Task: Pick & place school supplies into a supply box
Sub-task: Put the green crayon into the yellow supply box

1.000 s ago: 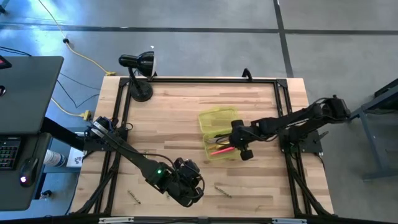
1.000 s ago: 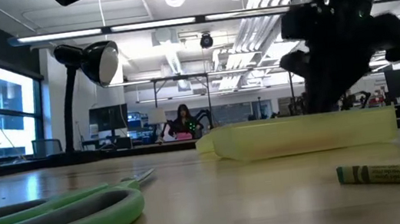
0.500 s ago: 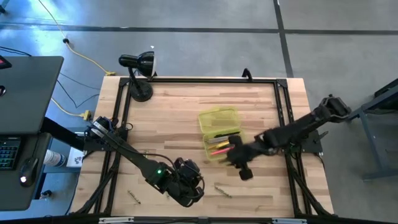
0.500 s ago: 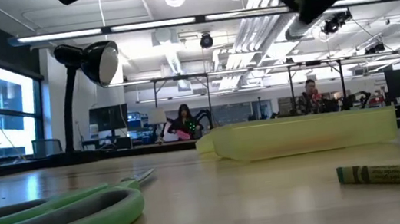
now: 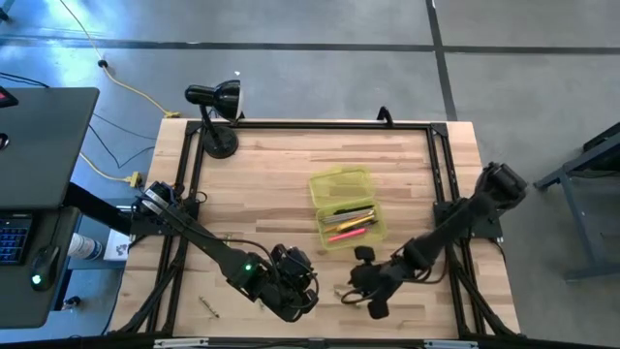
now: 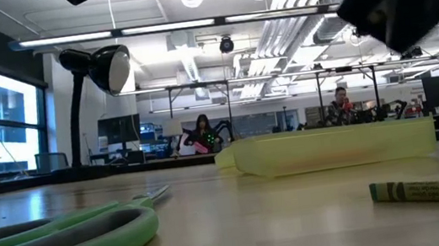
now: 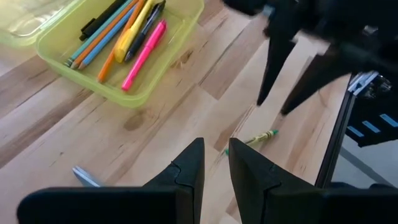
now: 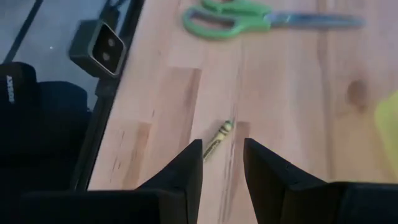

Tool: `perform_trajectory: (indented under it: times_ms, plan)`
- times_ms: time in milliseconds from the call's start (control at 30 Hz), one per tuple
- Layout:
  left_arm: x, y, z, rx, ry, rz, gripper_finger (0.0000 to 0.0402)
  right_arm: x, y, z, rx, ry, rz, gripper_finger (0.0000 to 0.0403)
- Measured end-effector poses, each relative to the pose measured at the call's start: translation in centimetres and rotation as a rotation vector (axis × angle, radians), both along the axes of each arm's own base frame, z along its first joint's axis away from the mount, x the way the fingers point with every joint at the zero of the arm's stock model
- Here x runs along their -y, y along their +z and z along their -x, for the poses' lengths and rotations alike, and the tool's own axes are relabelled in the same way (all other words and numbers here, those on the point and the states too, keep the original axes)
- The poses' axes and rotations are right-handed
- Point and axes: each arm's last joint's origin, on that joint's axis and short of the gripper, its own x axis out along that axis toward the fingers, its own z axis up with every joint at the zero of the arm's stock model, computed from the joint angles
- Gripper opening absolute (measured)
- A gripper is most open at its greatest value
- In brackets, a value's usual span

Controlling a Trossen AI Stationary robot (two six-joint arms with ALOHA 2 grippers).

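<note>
The yellow-green supply box [image 5: 344,206] lies open on the table with pens, pencils and a pink marker [image 7: 142,55] inside. A green crayon [image 8: 217,142] lies on the wood near the table's near edge, also in the low view [image 6: 437,190]. My right gripper [image 5: 364,289] hovers open above this crayon, its fingers either side of it in the right wrist view [image 8: 222,146]. Green-handled scissors [image 8: 249,17] lie flat farther toward the table's left. My left gripper [image 5: 302,291] waits open near the near edge, over the scissors.
A black desk lamp [image 5: 218,116] stands at the far left corner. A crayon lies by the near left edge. A black frame rail [image 5: 320,124] borders the table. Bare wood lies between the box and the near edge.
My right gripper has left the supply box and swung toward the table's near edge, ending above the green crayon. The box and its contents have stayed in place.
</note>
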Motion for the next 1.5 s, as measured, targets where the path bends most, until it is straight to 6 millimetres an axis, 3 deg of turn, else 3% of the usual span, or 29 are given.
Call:
perform_trajectory:
  times_ms: [167,400,567,833,967,1100,1500]
  plan:
    - [0.0,0.0,0.0,0.001,0.000,0.002,0.0106,-0.7,-2.0,-0.1,-0.097,-0.115,-0.082,0.0094]
    - [0.0,0.1,-0.1,0.008,0.000,0.006,0.0106,-2.2,-2.1,0.5,-0.111,-0.107,-0.176,0.0094]
    - [0.0,0.0,-0.1,0.008,0.000,0.006,0.0106,-3.2,-2.3,1.1,0.025,-0.117,-0.029,0.0094]
    - [0.1,0.1,-0.1,0.011,0.000,0.008,0.0106,-5.4,-4.8,1.1,0.138,-0.093,0.053,0.0094]
    - [0.1,0.1,-0.1,0.012,-0.001,0.009,0.0106,-5.8,-5.9,1.3,0.238,-0.213,0.145,0.0094]
    - [0.1,0.1,-0.1,0.013,-0.001,0.010,0.0106,-6.2,-6.3,1.7,0.319,-0.360,0.131,0.0094]
    - [0.2,0.2,-0.2,0.029,-0.001,0.016,0.0106,-7.4,-9.8,2.2,0.291,-0.375,0.090,0.0094]
